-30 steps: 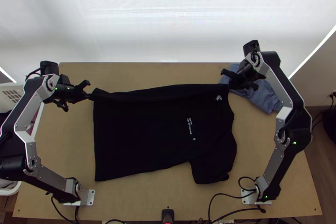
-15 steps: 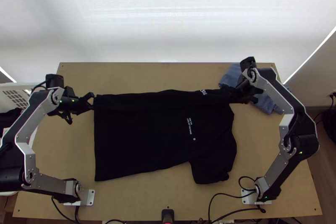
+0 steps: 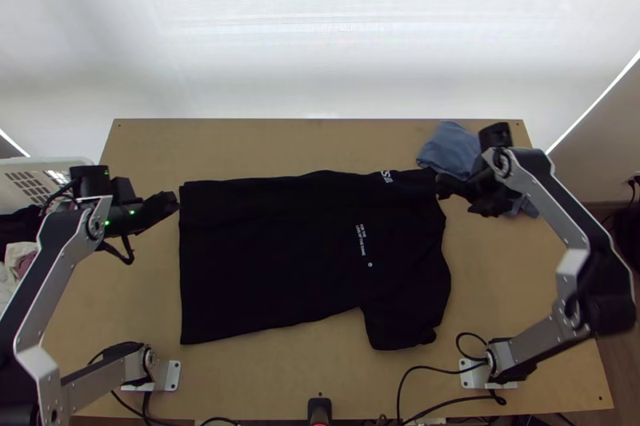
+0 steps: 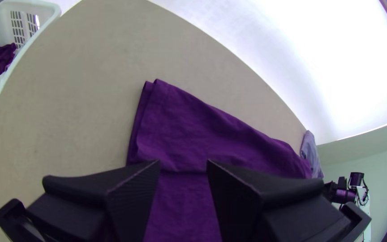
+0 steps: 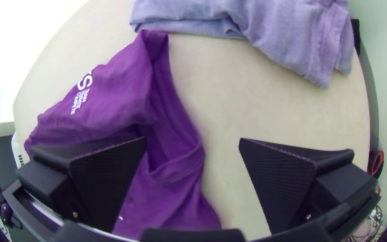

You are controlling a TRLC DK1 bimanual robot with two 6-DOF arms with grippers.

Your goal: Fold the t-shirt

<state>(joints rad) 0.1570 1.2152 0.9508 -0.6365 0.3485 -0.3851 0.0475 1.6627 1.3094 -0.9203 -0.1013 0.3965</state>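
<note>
The T-shirt [image 3: 264, 266] lies on the bench [image 3: 264, 146], far side folded over. By its far left corner, the left end effector [image 3: 174, 202] stands slightly parted; the right end effector [image 3: 458, 197], spread wide near the collar, partly hides a blue cloth [image 3: 450, 150] just beside the T-shirt. A laundry basket [image 3: 50, 164] stands left.

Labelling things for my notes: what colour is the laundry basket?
The basket is white; best in the left wrist view.

Matt cloth on smooth wood
The shirt [image 3: 272, 266] is matt, lightly creased cloth; the blue cloth [image 3: 450, 150] looks rougher; the table [image 3: 272, 378] is dull wood, the basket [image 4: 27, 8] plastic, the arm links [image 3: 548, 198] smooth metal.
</note>
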